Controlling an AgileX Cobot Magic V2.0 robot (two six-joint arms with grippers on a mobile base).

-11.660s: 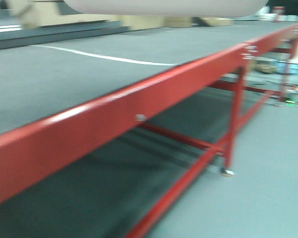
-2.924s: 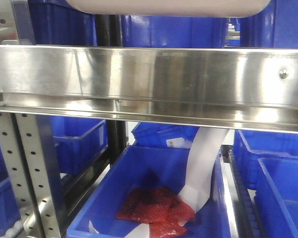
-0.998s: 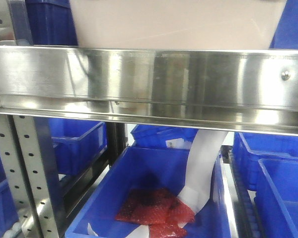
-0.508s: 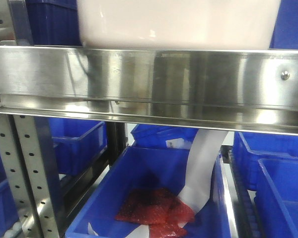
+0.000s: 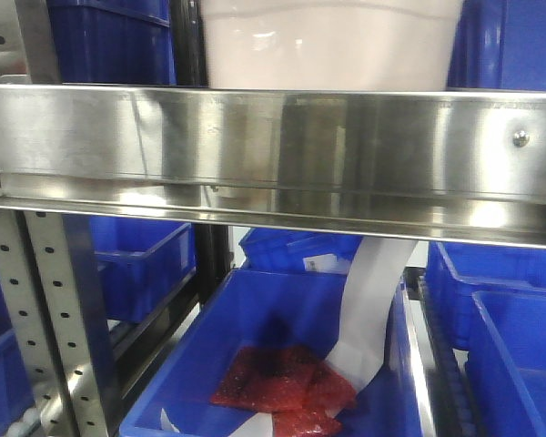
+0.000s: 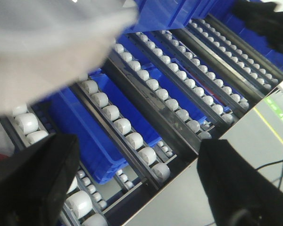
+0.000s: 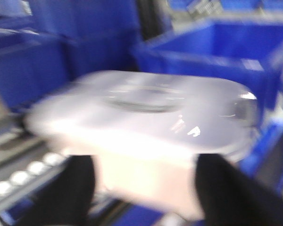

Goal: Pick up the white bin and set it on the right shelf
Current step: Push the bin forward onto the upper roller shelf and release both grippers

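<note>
The white bin (image 5: 332, 45) stands on the right shelf, behind its shiny front beam (image 5: 282, 146), between blue bins. In the left wrist view the white bin (image 6: 42, 42) is a blurred pale mass at the upper left, resting over the roller tracks. My left gripper (image 6: 137, 146) is open, its black fingers (image 6: 33, 181) wide apart with only rollers and floor between them. The right wrist view is blurred. There the white bin (image 7: 146, 108) with its flat lid sits just beyond my right gripper (image 7: 144, 165), whose jaws are spread wide.
Blue bins (image 5: 109, 41) flank the white bin on the shelf level. Below, a blue bin (image 5: 282, 364) holds red bags and a white paper strip (image 5: 369, 305). A perforated post (image 5: 59, 300) stands left. Roller tracks (image 6: 151, 84) and grey floor (image 6: 254, 136) show under the left arm.
The white bin came down from above the camera onto the steel shelf, then slid deeper in, and looks narrower now. The red rack seen earlier is gone from view.
</note>
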